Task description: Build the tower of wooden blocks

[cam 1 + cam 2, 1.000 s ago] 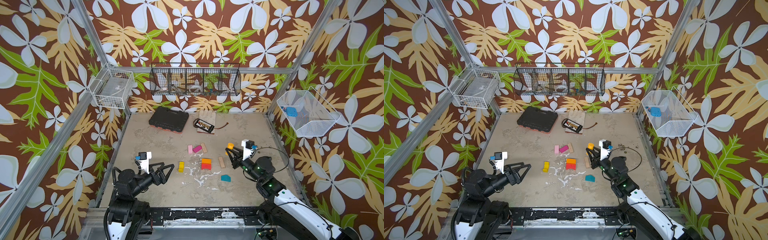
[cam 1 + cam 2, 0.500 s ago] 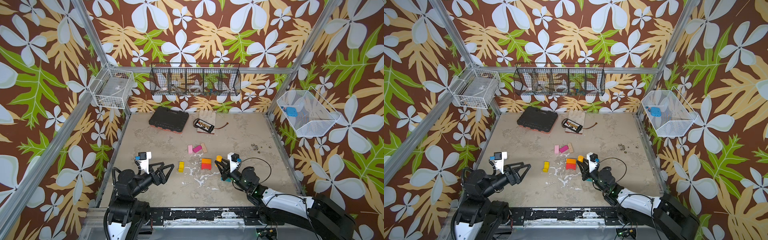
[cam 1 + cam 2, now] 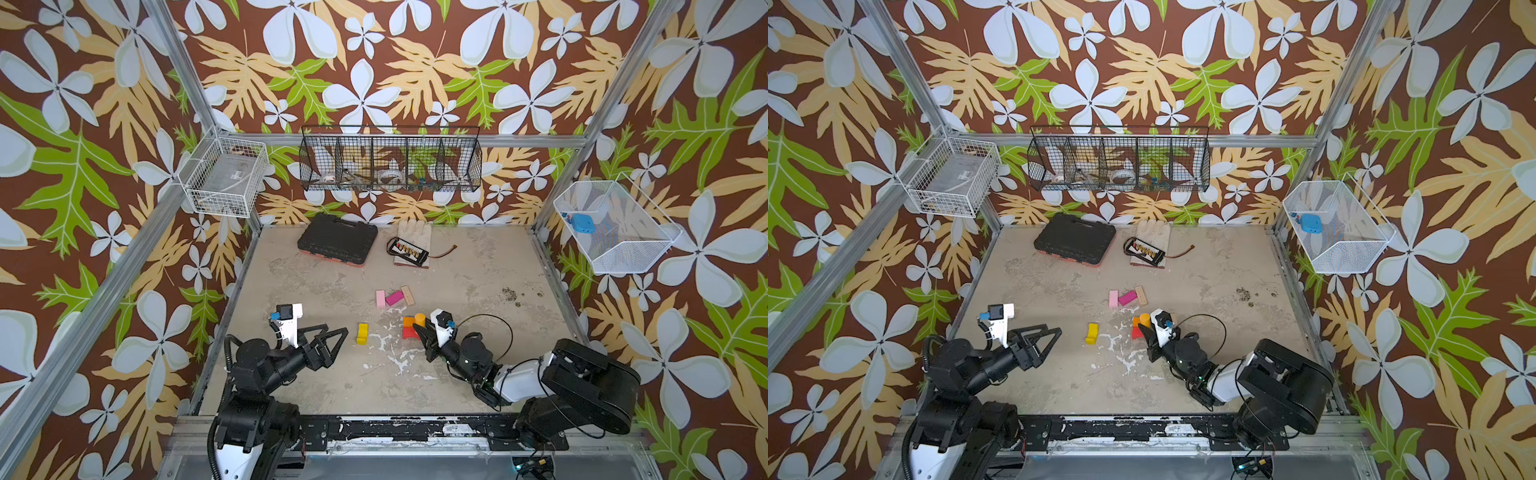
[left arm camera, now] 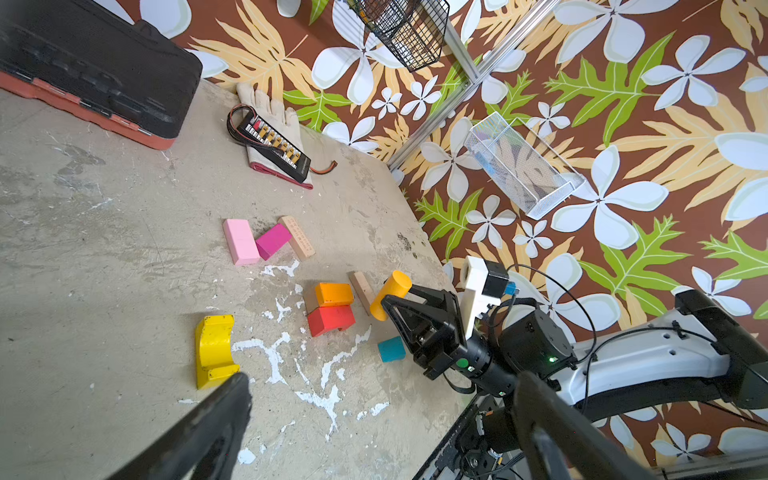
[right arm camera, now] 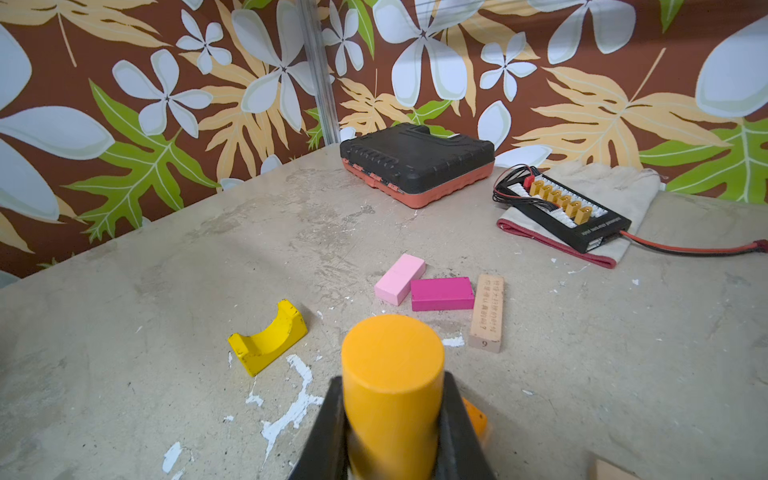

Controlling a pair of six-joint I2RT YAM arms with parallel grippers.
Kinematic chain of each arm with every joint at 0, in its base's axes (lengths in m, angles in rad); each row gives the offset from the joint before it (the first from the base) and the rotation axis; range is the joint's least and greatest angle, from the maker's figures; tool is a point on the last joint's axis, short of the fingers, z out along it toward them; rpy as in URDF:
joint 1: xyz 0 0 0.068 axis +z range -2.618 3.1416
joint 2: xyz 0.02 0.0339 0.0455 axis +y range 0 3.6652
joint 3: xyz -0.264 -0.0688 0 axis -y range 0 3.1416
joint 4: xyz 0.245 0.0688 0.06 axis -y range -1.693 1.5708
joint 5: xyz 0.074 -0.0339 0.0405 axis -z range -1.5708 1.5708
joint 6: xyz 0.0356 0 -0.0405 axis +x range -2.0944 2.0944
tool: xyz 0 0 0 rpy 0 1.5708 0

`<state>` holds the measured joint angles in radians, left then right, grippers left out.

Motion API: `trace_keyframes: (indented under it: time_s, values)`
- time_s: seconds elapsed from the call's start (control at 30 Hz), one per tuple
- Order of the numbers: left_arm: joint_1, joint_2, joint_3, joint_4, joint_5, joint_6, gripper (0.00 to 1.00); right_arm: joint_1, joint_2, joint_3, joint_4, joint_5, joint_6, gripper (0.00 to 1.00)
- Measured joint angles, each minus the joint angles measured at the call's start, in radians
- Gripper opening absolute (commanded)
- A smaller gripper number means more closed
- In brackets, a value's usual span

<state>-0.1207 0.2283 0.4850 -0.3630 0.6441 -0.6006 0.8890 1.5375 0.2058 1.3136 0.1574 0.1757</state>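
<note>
black tool case beside glove under connector board.

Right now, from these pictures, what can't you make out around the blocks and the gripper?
- Teal block: hidden by the right gripper in both top views; shows only in the left wrist view.
- Red block: behind the cylinder in the right wrist view.
- Plain wood bar beside it: cut off by that view's bottom edge.
- Black wire basket: contents too small in both top views.
</note>
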Motion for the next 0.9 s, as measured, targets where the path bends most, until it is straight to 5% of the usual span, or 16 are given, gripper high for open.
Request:
trace_keyframes:
  time_s: [0.9]
  values:
    - [0.0,0.0,0.0,0.0,0.0,0.0,1.0,0.001,0.307,0.035,0.291,-0.011,-0.05,0.0]
